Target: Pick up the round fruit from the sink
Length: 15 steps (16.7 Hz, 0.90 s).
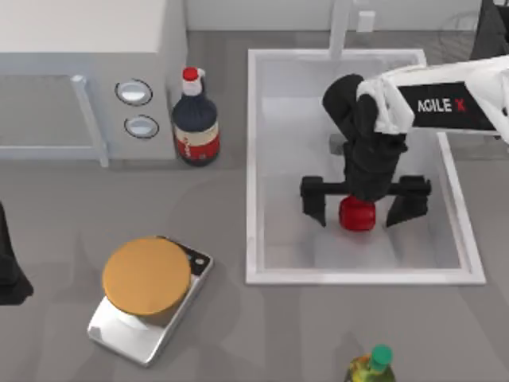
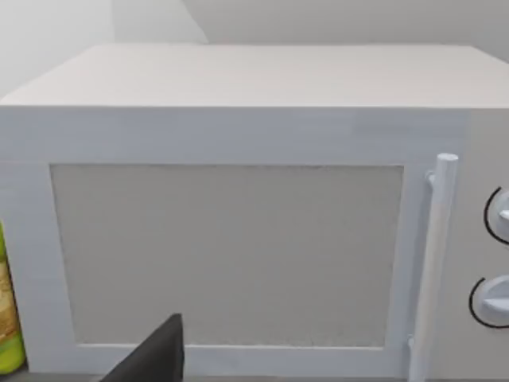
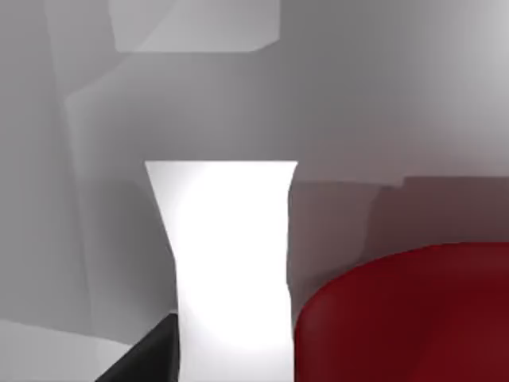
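Top view, round fruit [image 1: 356, 214] in sink [image 1: 253, 159]

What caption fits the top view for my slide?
Right tool open, straddling the round fruit in the sink; left arm parked at the table's left edge.

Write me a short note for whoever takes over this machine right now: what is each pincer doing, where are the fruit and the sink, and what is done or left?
Right pincer: down inside the sink, fingers spread wide open on either side of the red fruit, not closed on it.
Left pincer: parked at the table's left edge, facing the microwave.
Fruit: sitting on the sink floor, toward the front, between the right fingers.
Done: the reach into the sink.
Left: close on the fruit, then lift it out.
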{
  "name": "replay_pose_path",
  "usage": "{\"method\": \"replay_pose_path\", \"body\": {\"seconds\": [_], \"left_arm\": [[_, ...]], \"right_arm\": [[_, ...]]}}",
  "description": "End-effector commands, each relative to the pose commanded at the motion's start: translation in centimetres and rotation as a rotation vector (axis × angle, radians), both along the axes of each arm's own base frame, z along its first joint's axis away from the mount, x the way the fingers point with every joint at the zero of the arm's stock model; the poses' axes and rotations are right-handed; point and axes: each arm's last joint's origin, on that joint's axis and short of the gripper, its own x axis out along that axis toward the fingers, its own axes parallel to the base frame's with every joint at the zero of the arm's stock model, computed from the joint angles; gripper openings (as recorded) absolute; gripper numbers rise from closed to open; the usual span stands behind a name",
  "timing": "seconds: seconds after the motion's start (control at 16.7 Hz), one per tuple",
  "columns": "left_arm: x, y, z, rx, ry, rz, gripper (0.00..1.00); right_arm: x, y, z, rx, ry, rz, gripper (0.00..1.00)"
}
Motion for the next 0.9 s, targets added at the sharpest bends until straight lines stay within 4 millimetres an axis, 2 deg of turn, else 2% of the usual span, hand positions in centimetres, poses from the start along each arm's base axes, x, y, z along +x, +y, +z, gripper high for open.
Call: {"method": "replay_pose_path", "body": {"seconds": [0.12, 0.36, 0.9], "left_arm": [[0.0, 0.0, 0.0, 0.0, 0.0, 0.0, 1.0], [0.0, 0.0, 0.0, 0.0, 0.0, 0.0, 1.0], [0.0, 0.0, 0.0, 0.0, 0.0, 0.0, 1.0]], "right_arm": [[-0.33, -0.1, -1.58, -0.004, 0.01, 0.0, 1.0], [-0.35, -0.1, -1.68, -0.005, 0.01, 0.0, 1.0], [-0.35, -0.1, -1.68, -0.005, 0.01, 0.0, 0.32]]}}
